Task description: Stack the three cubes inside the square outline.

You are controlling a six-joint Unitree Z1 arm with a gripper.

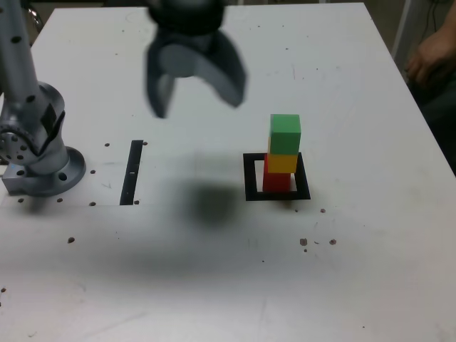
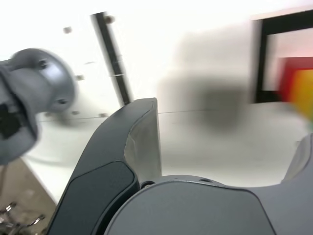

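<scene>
small matte green cube (image 1: 285,134) sits on top of the small matte yellow cube (image 1: 283,162), which sits on the small matte red cube (image 1: 276,179), one upright column (green looks nudged a touch toward the exterior view's right, still seated). the red one stands on the white centre of the thick black square outline (image 1: 251,178) on the white worktop (image 1: 356,271). by the look of it the stack is done.

dark grey gripper (image 1: 196,96) hangs above the worktop, well apart from the stack, toward the exterior view's left and higher than the green cube; jaws spread wide, nothing between them. the wrist view agrees: empty jaws, red and yellow faces blurred off at the picture's edge beside the outline corner (image 2: 261,58).

key relation: stack lies to the exterior view's right of the jaws and below them, so any coming move is best kept away from that side. thin black strip (image 1: 132,172) lies flat near the silver arm base (image 1: 43,160), not involved.
</scene>
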